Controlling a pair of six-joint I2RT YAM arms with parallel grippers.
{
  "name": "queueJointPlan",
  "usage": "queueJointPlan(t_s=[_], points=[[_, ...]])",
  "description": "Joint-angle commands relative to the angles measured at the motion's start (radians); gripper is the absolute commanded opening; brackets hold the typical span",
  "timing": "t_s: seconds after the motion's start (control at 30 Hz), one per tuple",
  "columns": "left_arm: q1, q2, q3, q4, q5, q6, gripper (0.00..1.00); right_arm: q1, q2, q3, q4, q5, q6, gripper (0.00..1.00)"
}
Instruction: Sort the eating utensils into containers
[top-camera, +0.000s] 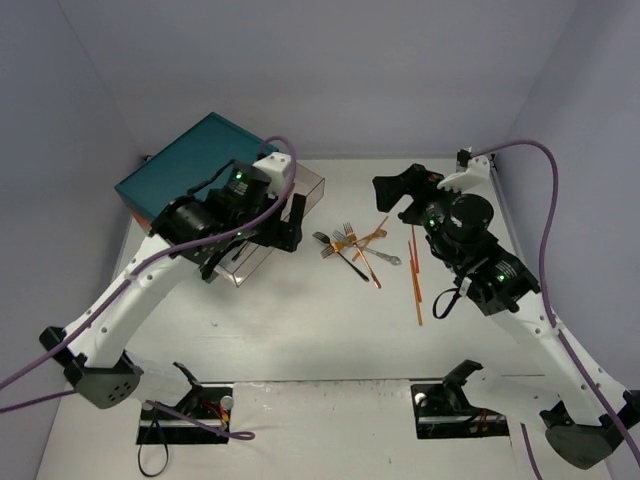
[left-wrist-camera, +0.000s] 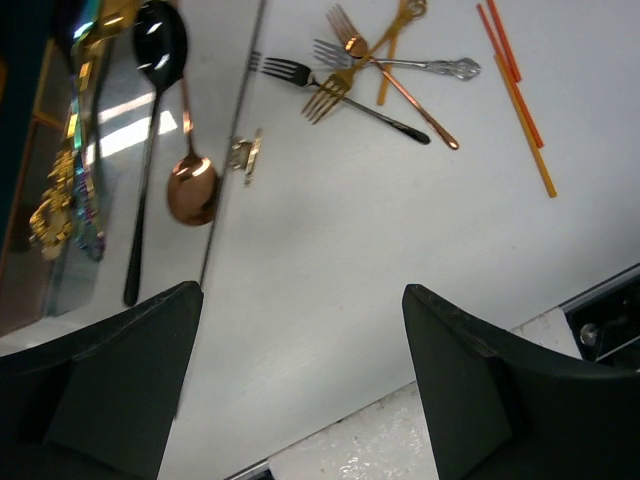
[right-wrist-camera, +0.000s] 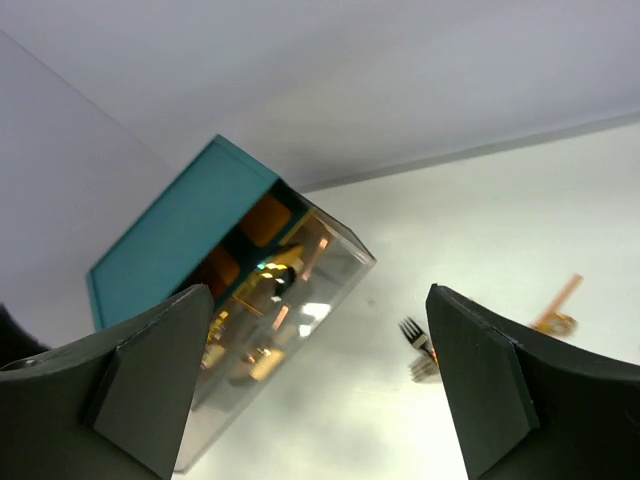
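Observation:
Several forks lie crossed in a pile (top-camera: 350, 245) at mid-table, also in the left wrist view (left-wrist-camera: 350, 75). Orange chopsticks (top-camera: 415, 265) lie to their right. The teal chest (top-camera: 190, 160) stands at the back left with a clear drawer (top-camera: 312, 186) pulled out. In the left wrist view a drawer (left-wrist-camera: 110, 180) holds a black spoon (left-wrist-camera: 160, 50), a coppery spoon (left-wrist-camera: 192, 190) and iridescent utensils (left-wrist-camera: 80, 170). My left gripper (top-camera: 290, 227) is open and empty by the drawer front. My right gripper (top-camera: 398, 192) is open and empty, above and right of the pile.
The chest (right-wrist-camera: 170, 240) and a clear drawer (right-wrist-camera: 300, 280) show in the right wrist view, with a fork's tines (right-wrist-camera: 415, 335) beside them. A small metal drawer handle (left-wrist-camera: 245, 155) faces the pile. Walls close in at back and sides. Two black mounts (top-camera: 450, 395) sit at the near edge.

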Motion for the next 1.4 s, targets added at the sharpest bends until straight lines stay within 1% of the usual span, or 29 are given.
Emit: queueJointPlan(t_s=[0.0,0.13,0.2,0.27,0.4,0.47,0.6,0.8,0.87,1.0,1.2,1.27,1.37], points=[[-0.080,0.079,0.093,0.082,-0.030,-0.053,0.79,-0.008,-0.106,-0.093,-0.067,0.062,-0.066,0.87],[-0.108,0.140,0.083,0.132,-0.001,-0.082,0.79,-0.009,-0.157,-0.137,-0.123,0.096,-0.071,0.89],[-0.114,0.177,0.081,0.145,0.032,-0.078,0.79,-0.010,-0.180,-0.148,-0.147,0.098,-0.064,0.89],[-0.116,0.201,0.072,0.159,0.028,-0.060,0.79,-0.011,-0.197,-0.169,-0.153,0.094,-0.056,0.89],[-0.107,0.234,0.051,0.156,-0.053,-0.019,0.79,-0.009,-0.200,-0.198,-0.161,0.076,-0.049,0.89],[-0.100,0.244,0.043,0.151,-0.137,0.003,0.79,-0.009,-0.201,-0.219,-0.165,0.091,-0.037,0.88],[-0.031,0.241,-0.006,0.149,-0.204,0.035,0.79,-0.009,-0.215,-0.258,-0.167,0.121,-0.013,0.89],[0.092,0.250,-0.038,0.149,-0.205,0.111,0.79,-0.009,-0.228,-0.305,-0.168,0.182,0.032,0.88],[0.116,0.255,-0.042,0.150,-0.223,0.132,0.79,-0.009,-0.222,-0.306,-0.170,0.194,0.038,0.89],[0.182,0.272,-0.022,0.153,-0.274,0.159,0.79,-0.011,-0.201,-0.290,-0.171,0.212,0.034,0.88],[0.268,0.356,0.029,0.156,-0.286,0.189,0.79,-0.010,-0.144,-0.259,-0.171,0.217,-0.014,0.88],[0.285,0.393,0.046,0.152,-0.293,0.198,0.79,-0.010,-0.125,-0.252,-0.172,0.218,-0.036,0.89],[0.293,0.398,0.066,0.155,-0.308,0.218,0.79,-0.011,-0.103,-0.250,-0.172,0.204,-0.056,0.89]])
